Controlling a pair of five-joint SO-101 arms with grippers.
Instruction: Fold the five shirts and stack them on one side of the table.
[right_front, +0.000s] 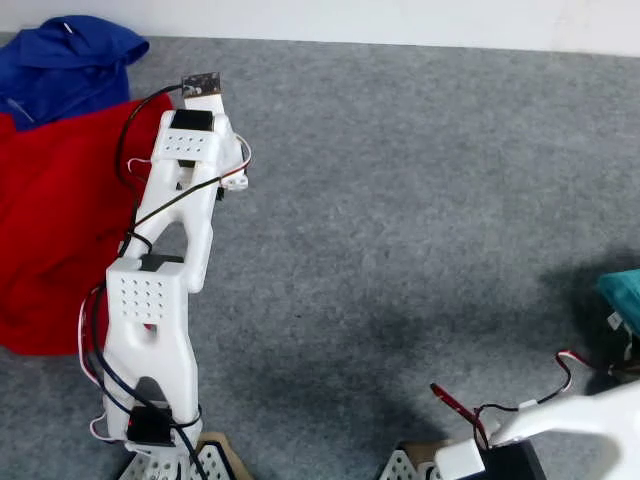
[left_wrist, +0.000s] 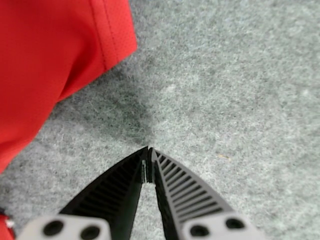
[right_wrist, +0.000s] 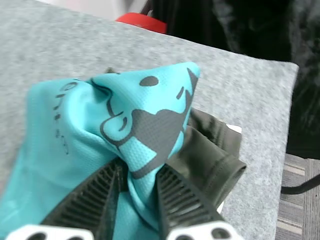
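My left fingers (left_wrist: 182, 187) pressed together, empty, over grey table (left_wrist: 240, 90), just beside red shirt (left_wrist: 45, 55). Right fingers (right_wrist: 185, 205) pinch teal shirt (right_wrist: 70, 125), bunched atop dark shirt (right_wrist: 212, 155) near table edge. Blue shirt (right_front: 65, 60) lies against red shirt.

Grey felt surface (right_front: 400, 200). A red shirt (left_wrist: 45, 60) lies just beside the left gripper (left_wrist: 149, 167), with a blue shirt (right_front: 60, 65) beyond it. At the right gripper (right_wrist: 137, 182) a teal shirt (right_wrist: 75, 130) lies over a dark garment (right_wrist: 210, 155).
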